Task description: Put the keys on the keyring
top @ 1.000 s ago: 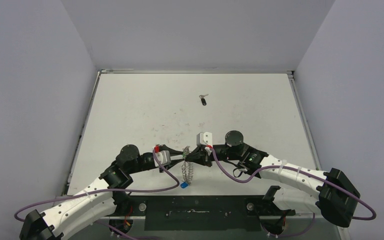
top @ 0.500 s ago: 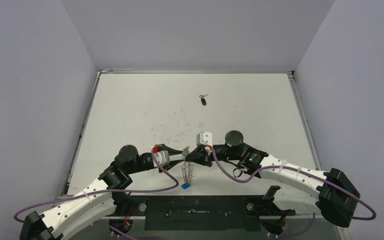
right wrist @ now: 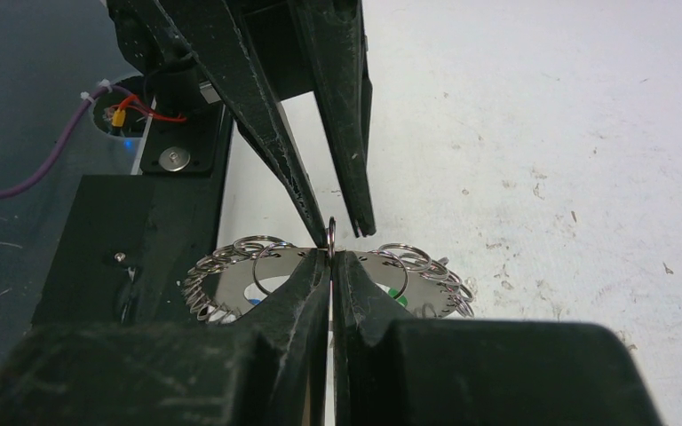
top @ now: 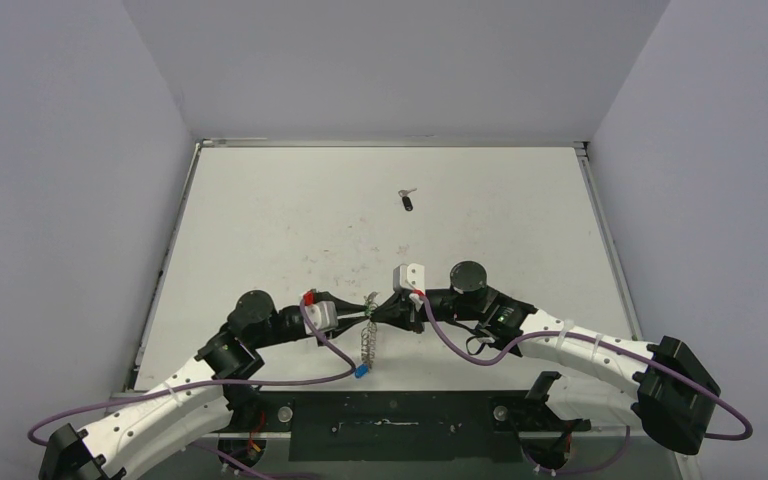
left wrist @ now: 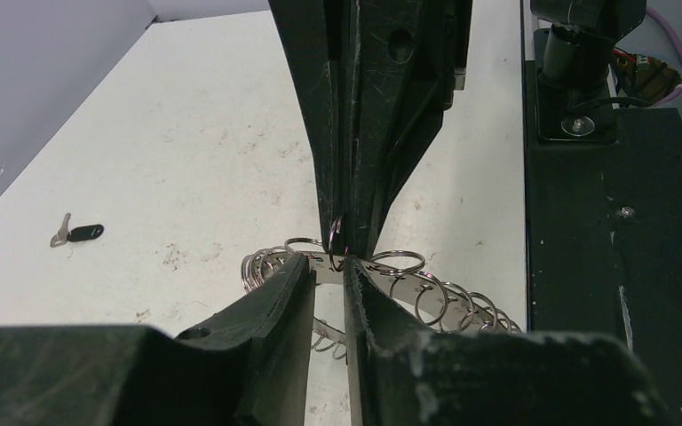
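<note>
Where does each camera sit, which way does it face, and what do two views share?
Top external: above and behind the bases, looking down over the table; both arms show, left gripper and right gripper facing each other.
Left wrist: on the left arm, looking along its own fingers at the right gripper opposite.
Right wrist: mirror view, own fingers below, left gripper opposite.
Shared: both wrist views show the keyring between the fingertips; top and left wrist show one key.

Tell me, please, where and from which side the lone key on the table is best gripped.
Grip the key by its black head, coming straight down: it lies flat on the table, so only its edges offer a pinch. The head is the widest part; the thin silver blade would likely slip.
</note>
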Available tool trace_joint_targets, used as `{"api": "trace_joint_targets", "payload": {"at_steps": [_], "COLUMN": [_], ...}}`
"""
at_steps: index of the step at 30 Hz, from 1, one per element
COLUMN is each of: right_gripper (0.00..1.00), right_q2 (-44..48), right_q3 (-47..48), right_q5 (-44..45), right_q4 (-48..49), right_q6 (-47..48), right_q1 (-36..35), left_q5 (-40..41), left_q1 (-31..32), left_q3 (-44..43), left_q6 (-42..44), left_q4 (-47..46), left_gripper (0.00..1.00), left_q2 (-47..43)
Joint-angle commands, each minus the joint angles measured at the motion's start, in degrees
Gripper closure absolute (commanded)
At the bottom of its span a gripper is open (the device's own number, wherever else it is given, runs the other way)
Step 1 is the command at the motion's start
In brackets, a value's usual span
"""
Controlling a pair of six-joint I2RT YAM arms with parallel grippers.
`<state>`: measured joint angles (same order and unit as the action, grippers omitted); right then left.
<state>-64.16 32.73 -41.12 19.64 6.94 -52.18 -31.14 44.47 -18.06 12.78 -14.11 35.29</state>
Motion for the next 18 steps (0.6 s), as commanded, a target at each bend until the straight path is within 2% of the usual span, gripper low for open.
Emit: {"api": "trace_joint_targets", "payload": {"at_steps": [1,4,9,12,16,18], "right_gripper": [1.0,1.0,1.0,1.0,1.0,1.0], "right_q2": [0.9,0.9,1.0,1.1,1.1,1.0], "right_q3": [0.9,1.2,1.5,1.5,1.6,1.6], "right_q5": [-0.8,-0.7,-0.6,-0.6,-0.4,-0.2], "right_q4": [4.3,3.8,2.9,2.1,1.8,1.6], "right_q6": [0.2,0.5,0.8,1.1,1.2,1.2], "right_q1": [-0.9,-1.1,-1.2,-1.3,-1.3,-1.3], "left_q5": [-0.4,0.1,1.3,1.8,2.0,2.0], "left_q1": [0.0,0.1,0.1,0.1,0.1,0.1], "left_q3": [-3.4,-3.5,-4.4,-4.6,-5.0,-5.0], "left_q6": [-1.7,-2.0,-1.1,-1.0,-0.5,-0.4], "left_q4": [-5.4,-5.8,-3.7,-3.2,-1.8,-1.3], "left_gripper": [0.79,0.75,0.8,0.85,0.99,1.0], "left_q2": [-0.4,0.1,1.1,1.4,1.7,1.8]}}
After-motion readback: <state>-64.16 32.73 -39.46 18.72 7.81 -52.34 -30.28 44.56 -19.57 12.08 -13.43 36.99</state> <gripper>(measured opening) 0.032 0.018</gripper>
